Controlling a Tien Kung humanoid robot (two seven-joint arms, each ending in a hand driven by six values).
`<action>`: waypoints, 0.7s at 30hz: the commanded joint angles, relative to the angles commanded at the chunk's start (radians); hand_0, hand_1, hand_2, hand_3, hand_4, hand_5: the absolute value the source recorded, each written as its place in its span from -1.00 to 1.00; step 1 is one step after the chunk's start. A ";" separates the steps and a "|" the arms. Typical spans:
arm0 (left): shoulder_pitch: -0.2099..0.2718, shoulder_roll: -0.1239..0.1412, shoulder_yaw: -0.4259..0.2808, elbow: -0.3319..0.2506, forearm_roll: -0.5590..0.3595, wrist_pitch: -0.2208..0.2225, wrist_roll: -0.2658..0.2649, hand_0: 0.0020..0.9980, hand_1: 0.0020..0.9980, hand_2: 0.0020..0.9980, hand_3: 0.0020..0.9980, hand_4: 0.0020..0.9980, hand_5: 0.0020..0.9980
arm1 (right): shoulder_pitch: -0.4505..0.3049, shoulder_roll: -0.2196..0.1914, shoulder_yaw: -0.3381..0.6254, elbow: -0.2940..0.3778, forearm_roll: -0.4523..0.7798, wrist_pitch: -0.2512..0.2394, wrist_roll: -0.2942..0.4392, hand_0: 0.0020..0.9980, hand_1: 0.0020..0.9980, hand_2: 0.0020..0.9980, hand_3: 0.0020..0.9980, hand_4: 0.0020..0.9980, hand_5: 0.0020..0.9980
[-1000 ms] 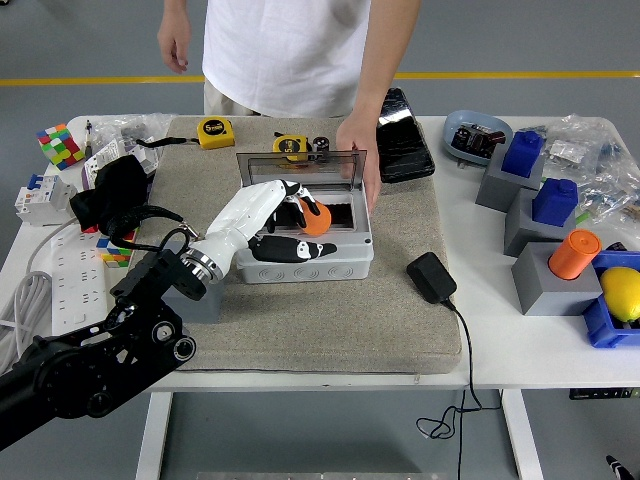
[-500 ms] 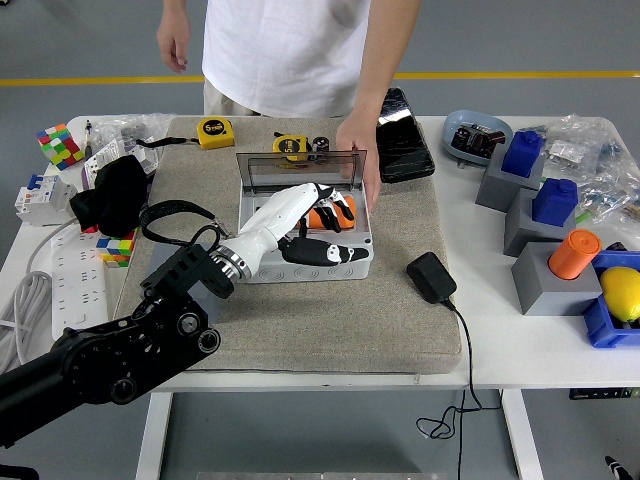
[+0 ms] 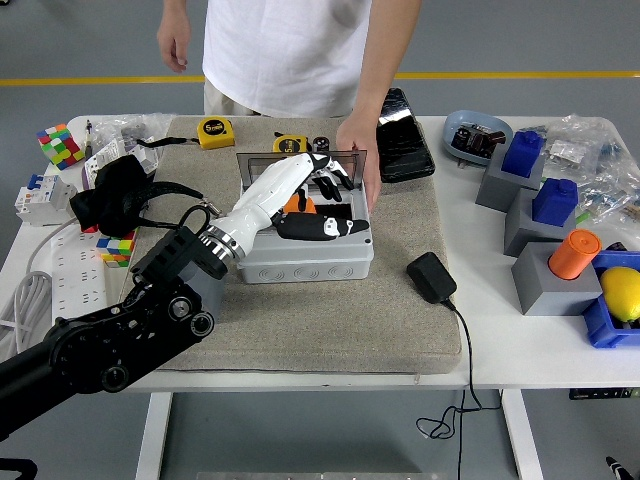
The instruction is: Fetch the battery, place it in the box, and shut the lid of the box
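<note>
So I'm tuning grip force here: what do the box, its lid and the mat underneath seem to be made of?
The box looks like matte light-grey moulded plastic, with round knockout marks along its front wall. Its lid seems to be clear, slightly smoky plastic, since things behind show through it. The mat looks like coarse beige felt or carpet, with a speckled fibrous surface.

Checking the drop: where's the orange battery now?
In the head view, the orange battery lies inside the open grey box at mat centre, partly hidden under the left robot hand.

My left hand [image 3: 300,195] fills the box [image 3: 305,255] opening; the lid [image 3: 300,165] at 12 o'clock and a person's hand [image 3: 358,150] at 2 o'clock block it.
</note>
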 joint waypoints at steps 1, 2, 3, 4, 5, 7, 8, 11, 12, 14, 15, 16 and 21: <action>0.002 0.003 -0.010 -0.005 0.001 0.003 -0.005 -0.65 -0.10 -0.08 0.08 1.00 -0.08 | 0.000 0.000 -0.001 0.000 0.000 0.000 0.000 0.25 0.29 0.29 0.11 0.91 0.00; 0.006 0.008 -0.030 -0.014 0.005 0.005 -0.007 -0.65 -0.10 -0.08 0.08 1.00 -0.08 | -0.001 -0.001 -0.003 -0.001 0.000 0.000 -0.001 0.25 0.29 0.29 0.11 0.91 0.00; 0.010 0.012 -0.046 -0.019 0.007 0.006 -0.010 -0.65 -0.10 -0.08 0.08 1.00 -0.08 | -0.002 -0.001 -0.005 0.000 0.001 -0.001 -0.001 0.25 0.29 0.29 0.11 0.91 0.00; 0.013 0.015 -0.060 -0.022 0.009 0.009 -0.012 -0.59 -0.06 -0.06 0.09 1.00 -0.07 | -0.002 -0.002 -0.006 0.000 0.001 -0.002 0.000 0.25 0.29 0.29 0.11 0.91 0.00; 0.015 0.017 -0.069 -0.024 0.011 0.010 -0.013 -0.59 -0.06 -0.06 0.09 1.00 -0.07 | -0.002 -0.002 -0.007 0.000 0.001 -0.003 0.000 0.25 0.29 0.29 0.11 0.91 0.00; 0.020 0.023 -0.093 -0.028 0.014 0.011 -0.013 -0.59 -0.06 -0.06 0.09 1.00 -0.07 | -0.003 -0.003 -0.008 0.001 0.000 -0.005 -0.001 0.25 0.29 0.29 0.11 0.91 0.00; 0.020 0.025 -0.100 -0.028 0.016 0.011 -0.012 -0.59 -0.06 -0.06 0.09 1.00 -0.07 | -0.003 -0.003 -0.008 0.000 -0.001 -0.005 -0.001 0.25 0.29 0.29 0.11 0.91 0.00; 0.021 0.027 -0.105 -0.027 0.018 0.009 -0.007 -0.58 -0.06 -0.06 0.09 1.00 -0.04 | -0.003 -0.003 -0.007 0.001 0.000 -0.005 -0.001 0.25 0.29 0.29 0.11 0.91 0.00; 0.022 0.027 -0.104 -0.026 0.019 0.009 -0.007 -0.58 -0.06 -0.06 0.09 1.00 -0.04 | -0.003 -0.003 -0.007 0.001 0.000 -0.005 -0.001 0.25 0.29 0.29 0.11 0.91 0.00; 0.025 0.025 -0.098 -0.024 0.018 0.007 -0.006 -0.58 -0.06 -0.06 0.09 1.00 -0.04 | -0.003 -0.002 -0.005 0.000 0.000 -0.005 -0.001 0.25 0.29 0.29 0.11 0.91 0.00; 0.026 0.025 -0.093 -0.023 0.018 0.006 -0.007 -0.58 -0.06 -0.06 0.09 1.00 -0.04 | -0.003 -0.002 -0.004 0.001 0.000 -0.005 -0.001 0.25 0.29 0.29 0.11 0.91 0.00; 0.026 0.025 -0.091 -0.022 0.018 0.006 -0.007 -0.57 -0.06 -0.06 0.09 1.00 -0.04 | -0.003 -0.001 -0.004 0.001 -0.001 -0.006 -0.001 0.25 0.29 0.29 0.11 0.92 0.00; 0.033 0.037 -0.044 -0.020 0.015 -0.004 -0.004 -0.57 -0.06 -0.06 0.09 1.00 -0.04 | -0.002 -0.001 0.000 0.001 -0.002 -0.007 0.000 0.25 0.29 0.29 0.11 0.92 0.00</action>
